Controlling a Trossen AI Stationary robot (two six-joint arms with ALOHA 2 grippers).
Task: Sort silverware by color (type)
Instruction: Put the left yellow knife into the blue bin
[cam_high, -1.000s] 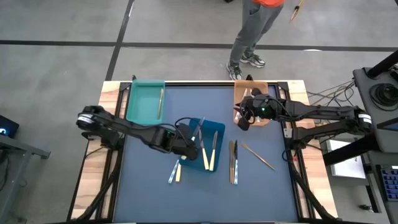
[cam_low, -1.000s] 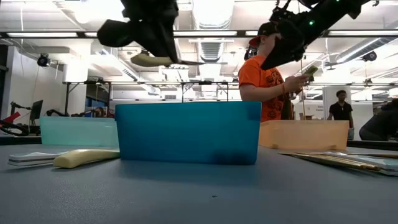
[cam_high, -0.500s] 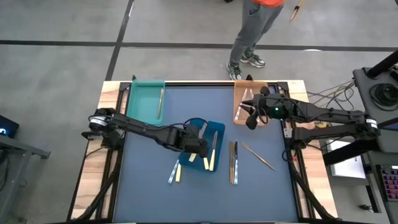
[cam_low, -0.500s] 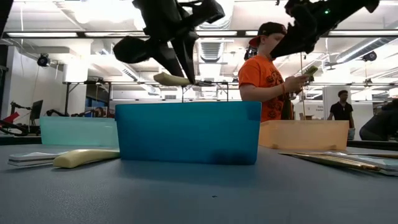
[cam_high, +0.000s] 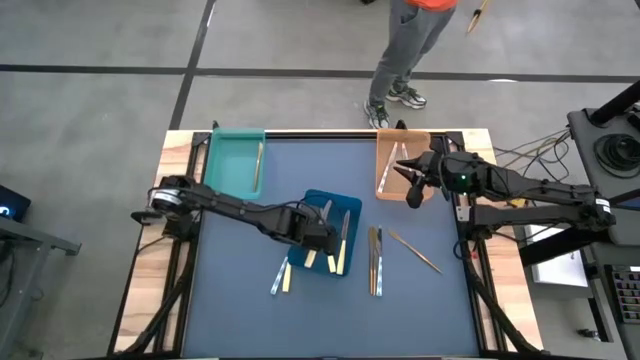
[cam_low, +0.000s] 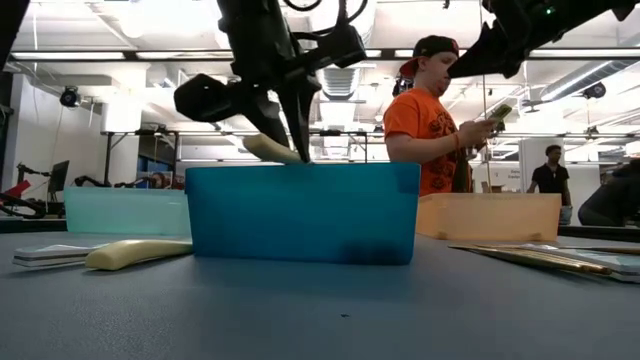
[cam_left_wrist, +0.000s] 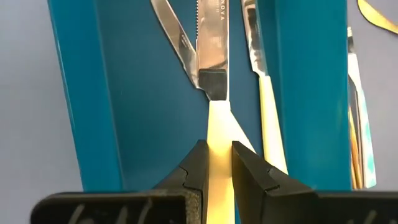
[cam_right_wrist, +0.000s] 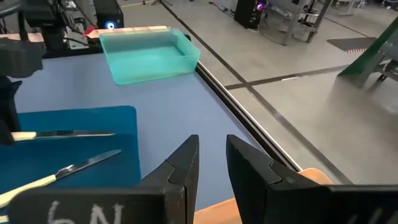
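My left gripper (cam_high: 316, 240) hangs over the blue tray (cam_high: 300, 258), shut on a cream-handled knife (cam_left_wrist: 212, 74). Two more cream-handled knives (cam_high: 343, 238) lie flat on that tray's floor. In the low view the left gripper (cam_low: 292, 135) stands just above the blue tray's wall (cam_low: 300, 212). My right gripper (cam_high: 412, 188) hovers, slightly open and holding nothing, over the orange tray (cam_high: 389, 165) at the far right. The teal tray (cam_high: 232, 163) at the far left holds one utensil (cam_high: 259, 164). My left gripper pinches the knife's cream handle (cam_left_wrist: 218, 134) between its two fingers, a little behind where the blade begins. The fingers come from above, pointing down. The knife is tilted, blade end low inside the blue tray; its wall hides whether the blade touches the floor.
Loose silverware lies on the mat: a group of three right of the blue tray, a gold piece (cam_high: 415, 250) beyond it, and two (cam_high: 281, 276) by the tray's near left corner. A person (cam_low: 430, 125) stands past the far edge.
My left gripper has moved right and down over the blue tray, tipping the held knife from level to slanting with its blade end dipped into the tray. My right gripper has risen and drawn back toward the table's right edge, over the orange tray.
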